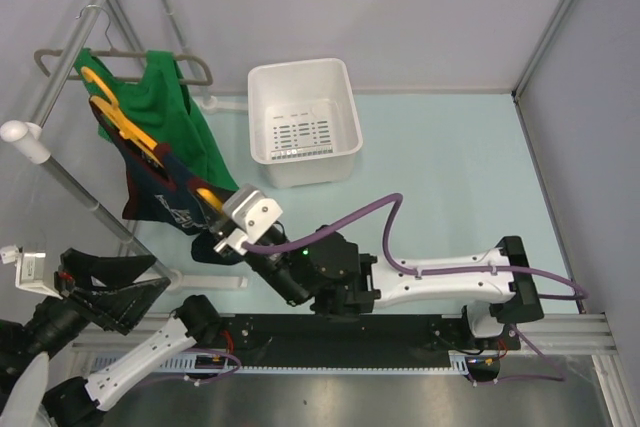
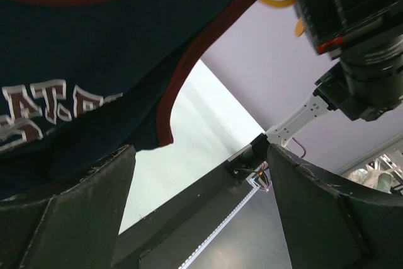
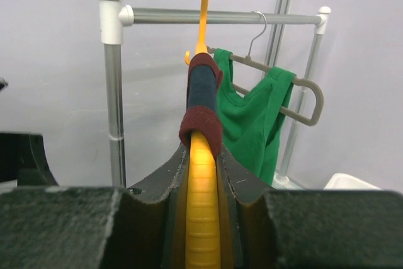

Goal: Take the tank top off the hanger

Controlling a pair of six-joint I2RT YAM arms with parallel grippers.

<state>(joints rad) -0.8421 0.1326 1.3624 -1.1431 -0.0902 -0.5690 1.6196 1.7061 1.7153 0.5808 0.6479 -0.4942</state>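
The bright green tank top [image 1: 165,107] hangs on the grey-beige hanger [image 1: 200,71] at the far end of the rack; both also show in the right wrist view, the tank top [image 3: 255,118] on the hanger [image 3: 310,96]. My right gripper [image 1: 218,205] [image 3: 203,155] is shut on the end of the bright orange hanger [image 3: 203,218], which carries the dark navy garment [image 1: 160,197] in the air, off the rail. My left gripper [image 1: 150,282] [image 2: 200,155] is open and empty, just below the navy garment's hem [image 2: 82,61].
A white basket [image 1: 300,122] stands on the table right of the rack. The rack's silver rail [image 1: 70,182] [image 3: 220,16] runs along the left with a white-capped post [image 1: 20,132]. The right arm [image 1: 440,282] reaches across the front.
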